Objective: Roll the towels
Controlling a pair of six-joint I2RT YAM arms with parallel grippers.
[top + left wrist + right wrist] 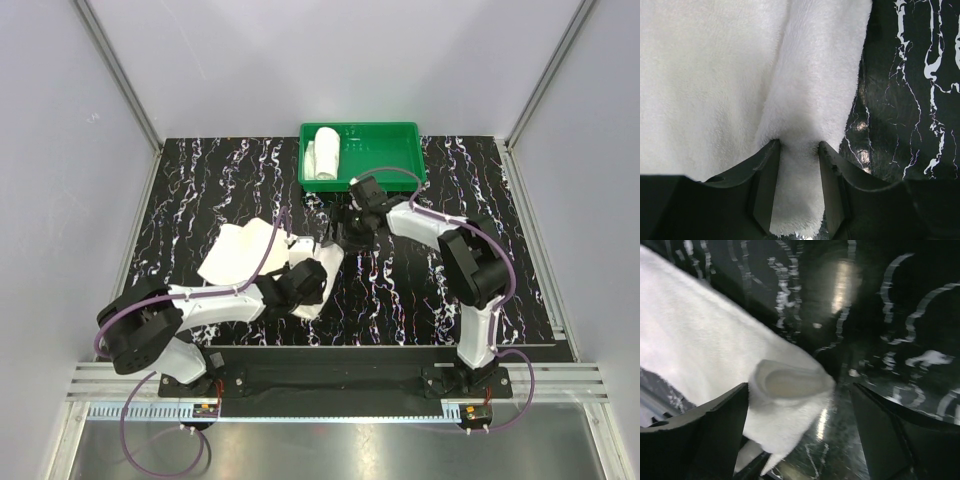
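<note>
Left wrist view: left gripper (799, 165) clamps a fold of the towel (705, 85), likely anchoring it; right wrist view: right gripper (800, 425), jaws apart, straddles the curled end (790, 382) ungripped.

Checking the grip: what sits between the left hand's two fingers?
A fold of the white towel fills the gap in the left hand; the left wrist view shows it.

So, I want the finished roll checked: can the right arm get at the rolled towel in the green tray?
Probably yes: the right hand is open, just short of the green tray, whose top is uncovered, and nothing stands between it and the rolled towel.
</note>
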